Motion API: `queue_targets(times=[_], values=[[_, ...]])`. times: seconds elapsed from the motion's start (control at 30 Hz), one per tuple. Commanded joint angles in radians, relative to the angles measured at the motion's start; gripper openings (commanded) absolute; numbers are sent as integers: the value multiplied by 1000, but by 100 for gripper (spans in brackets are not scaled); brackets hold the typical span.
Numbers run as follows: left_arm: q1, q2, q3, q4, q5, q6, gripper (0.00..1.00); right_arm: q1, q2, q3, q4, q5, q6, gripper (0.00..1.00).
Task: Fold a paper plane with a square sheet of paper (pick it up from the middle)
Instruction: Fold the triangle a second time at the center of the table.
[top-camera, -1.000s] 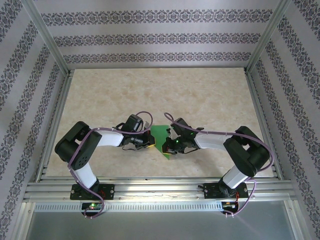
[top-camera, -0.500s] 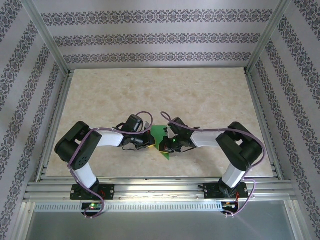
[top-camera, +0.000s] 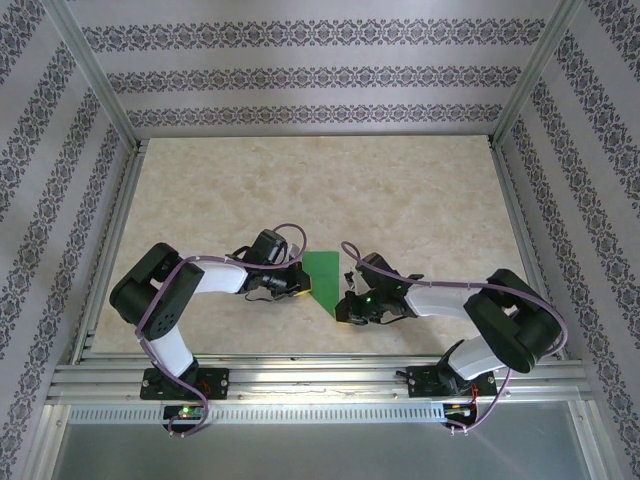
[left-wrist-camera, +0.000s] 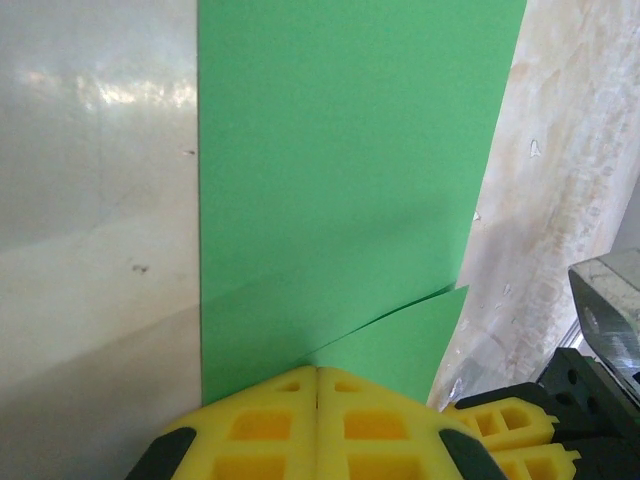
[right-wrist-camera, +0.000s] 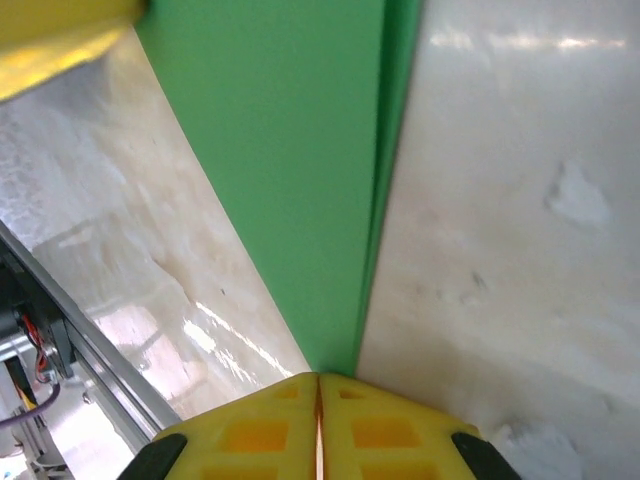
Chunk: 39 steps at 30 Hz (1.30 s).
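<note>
The square sheet of paper (top-camera: 322, 272) lies flat on the table as a bright green folded shape tapering to a point at its near end. In the left wrist view the paper (left-wrist-camera: 340, 180) shows a folded flap whose edge runs to my fingertips. My left gripper (top-camera: 300, 284) (left-wrist-camera: 317, 372) is shut, its tips resting on the sheet's left edge. My right gripper (top-camera: 343, 304) (right-wrist-camera: 318, 378) is slightly open, its tips at the paper's (right-wrist-camera: 290, 170) narrow near point, beside a long fold edge. The sheet shows face-on under both pairs of tips, not between them.
The marbled beige table (top-camera: 420, 200) stretches open behind the arms. Aluminium rails (top-camera: 300, 372) border the near edge and sides, and patterned walls (top-camera: 310, 75) enclose the cell. The two grippers sit close together, and a left finger (right-wrist-camera: 60, 35) shows in the right wrist view.
My right gripper has slid off the paper's middle, toward the near right, to its tip. The sheet now lies flatter and more exposed. The left gripper has stayed put.
</note>
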Motion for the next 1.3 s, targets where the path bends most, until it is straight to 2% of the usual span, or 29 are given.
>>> queue_targets(times=[0.0, 0.13, 0.37, 0.5, 0.73, 0.9, 1.1, 1.27], values=[[-1, 23, -16, -85, -64, -2, 0, 15, -39, -32, -113, -9, -29, 10], [-1, 2, -31, -67, -74, -21, 0, 15, -90, -13, -133, -6, -31, 11], [-17, -73, -100, -3, -138, -104, 0, 0, -204, 38, -208, 146, -11, 13], [-52, -115, -141, 35, -190, -169, 0, -33, -262, 30, -210, 229, 17, 14], [-130, -194, -180, 76, -299, -263, 0, -59, -272, 40, -192, 255, 30, 19], [-129, -271, -142, -33, -330, -193, 11, -60, -214, 54, -165, 233, 50, 22], [-67, -302, -82, -128, -261, -75, 24, -60, -137, 82, -121, 202, 74, 33], [23, -307, -94, -95, -150, -45, 31, -52, -65, 127, -95, 174, 78, 35]])
